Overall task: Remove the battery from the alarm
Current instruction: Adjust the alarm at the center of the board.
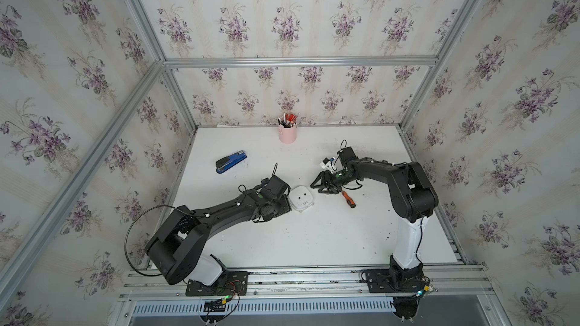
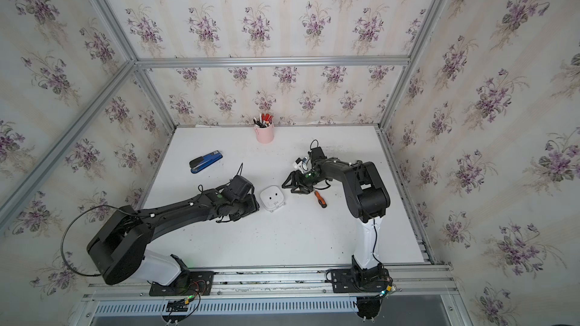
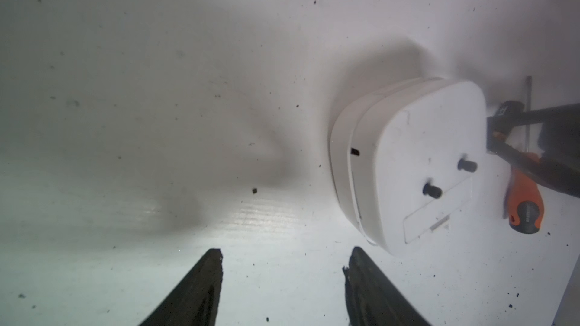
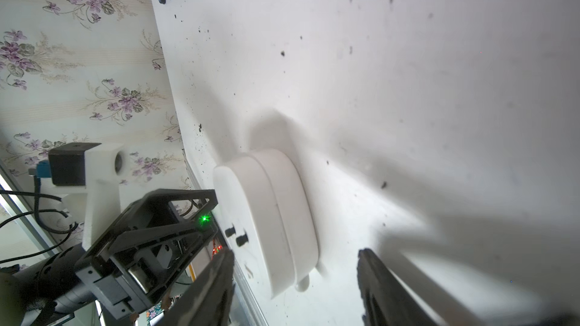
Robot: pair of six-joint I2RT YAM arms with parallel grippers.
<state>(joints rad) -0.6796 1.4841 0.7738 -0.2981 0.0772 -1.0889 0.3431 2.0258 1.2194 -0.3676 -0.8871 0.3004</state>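
The small white rounded-square plastic alarm [image 3: 408, 152] lies face down near the middle of the bench [image 1: 314, 239]. Its plain back is up, showing two black knobs [image 3: 432, 190] and a flat rectangular battery cover [image 3: 439, 211] that looks closed. I see no battery anywhere, so I judge it sits inside behind that cover, with the main step ahead.

My worry is the clock itself, which looks light and smooth and lies loose on a slick surface. If I press on the cover from one side with nothing bracing the other, I expect it to slide or spin rather than open. A pinch too near its rounded edge could squirt it out. The cover's catch is tiny, so a blunt fingertip may skate over it.

The left tool [image 3: 285, 255] has its fingers well apart and empty. It sits just beside the alarm on the side toward the bench's left edge, and I cannot tell whether it touches. The right tool [image 4: 296, 252] is spread too, with nothing between its fingers, near the alarm's other side.

The orange-handled screwdriver [image 1: 348, 199] lies on the bench just beside that tool. I cannot tell whether they touch, but a careless sweep there could roll it away.
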